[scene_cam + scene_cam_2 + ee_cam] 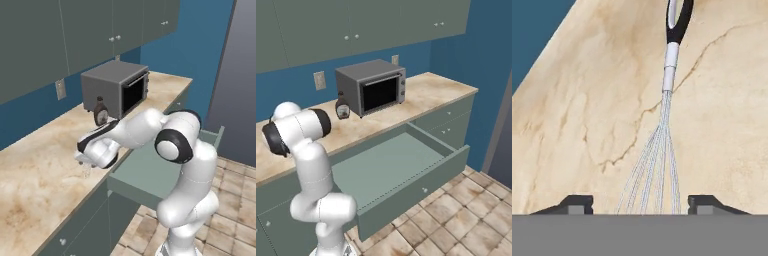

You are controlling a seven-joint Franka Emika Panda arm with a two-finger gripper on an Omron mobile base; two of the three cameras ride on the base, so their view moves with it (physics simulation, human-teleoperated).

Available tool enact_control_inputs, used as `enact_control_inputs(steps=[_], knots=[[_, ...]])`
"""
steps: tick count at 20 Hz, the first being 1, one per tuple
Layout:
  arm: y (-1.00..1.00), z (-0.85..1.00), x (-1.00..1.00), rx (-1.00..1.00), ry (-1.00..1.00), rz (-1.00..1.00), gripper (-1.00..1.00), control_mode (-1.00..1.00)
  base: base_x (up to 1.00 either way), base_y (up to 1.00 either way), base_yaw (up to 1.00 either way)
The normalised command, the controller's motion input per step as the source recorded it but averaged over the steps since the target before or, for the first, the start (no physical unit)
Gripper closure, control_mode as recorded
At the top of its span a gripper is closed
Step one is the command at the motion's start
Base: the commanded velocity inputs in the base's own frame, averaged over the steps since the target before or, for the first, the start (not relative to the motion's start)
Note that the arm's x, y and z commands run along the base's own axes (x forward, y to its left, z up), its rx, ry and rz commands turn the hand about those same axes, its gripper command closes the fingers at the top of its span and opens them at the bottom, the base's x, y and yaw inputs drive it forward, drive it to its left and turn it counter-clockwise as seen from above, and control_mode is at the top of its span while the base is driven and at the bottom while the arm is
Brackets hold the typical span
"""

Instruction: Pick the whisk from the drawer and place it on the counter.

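The whisk (pixel 665 135) lies along the beige marbled counter (pixel 577 130) in the hand view, dark handle far from me, silvery wire loops running down between my finger tips. My gripper (pixel 642 202) is open, its tips set well wider than the wires and not touching them. From the left base view my gripper (pixel 88 163) hangs just above the counter (pixel 35 175), with faint whisk wires (pixel 86 171) under it. The grey-green drawer (pixel 145 172) stands pulled out beside the arm, and its inside (pixel 391 165) holds nothing.
A grey toaster oven (pixel 117 86) (pixel 373 86) sits at the back of the counter, with a brown syrup bottle (pixel 101 111) (pixel 343 109) next to it, close behind my hand. Upper cabinets (pixel 356 20) hang overhead. Tiled floor (pixel 456 215) lies in front of the drawer.
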Motion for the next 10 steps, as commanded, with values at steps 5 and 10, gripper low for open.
enact_control_inputs(steps=[5, 10], knots=[[-0.09, 0.43, 0.06, 0.01, -0.42, 0.00, -1.00, -1.00, 0.00, 0.00, 0.00], [-0.82, 0.89, -0.13, 0.14, -0.43, 0.00, -1.00, -1.00, 0.00, 0.00, 0.00]])
